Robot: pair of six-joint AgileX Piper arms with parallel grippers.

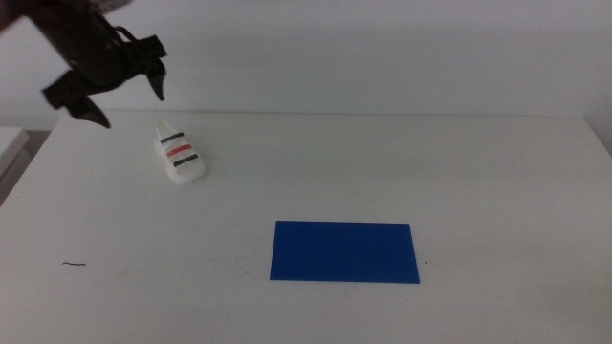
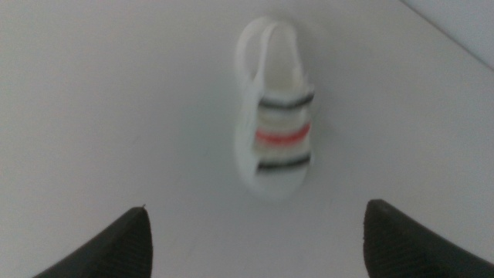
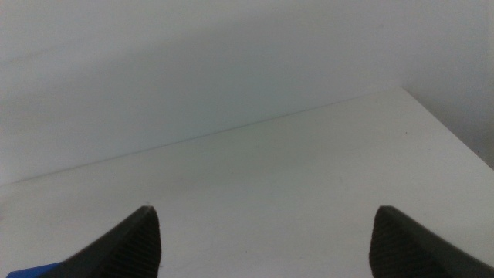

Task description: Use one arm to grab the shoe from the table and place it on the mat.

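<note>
White shoe (image 2: 275, 139) looks blurred below the spread left gripper (image 1: 122, 94), untouched.

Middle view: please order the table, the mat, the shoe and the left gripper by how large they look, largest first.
1. table
2. mat
3. left gripper, open, above the table's far left; it may be nearer the camera, so its place against the mat is unsure
4. shoe
</note>
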